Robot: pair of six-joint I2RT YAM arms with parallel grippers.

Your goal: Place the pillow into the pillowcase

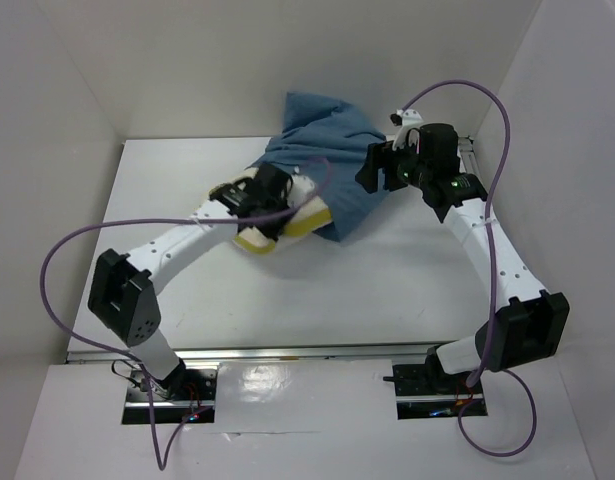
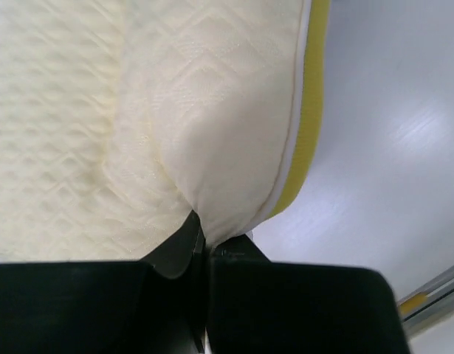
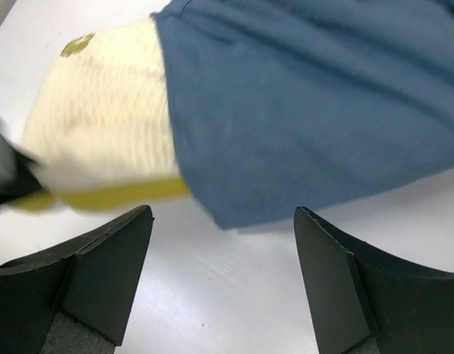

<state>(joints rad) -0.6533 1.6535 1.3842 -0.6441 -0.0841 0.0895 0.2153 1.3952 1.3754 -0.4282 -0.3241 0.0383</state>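
Pillow, cream with a yellow edge, sticks partway out of the blue pillowcase on the white counter. The left claw pinches the pillow's exposed end. The right claw gapes, released, beside the pillowcase's right edge.

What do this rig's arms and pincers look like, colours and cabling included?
The left arm and right arm are both white tubular links joined by boxy black joint housings. A thin purple cable loops loosely off each one. A small green light glows on the right arm's wrist. The left pincer and right pincer have matte black, wedge-shaped fingers with no visible markings.
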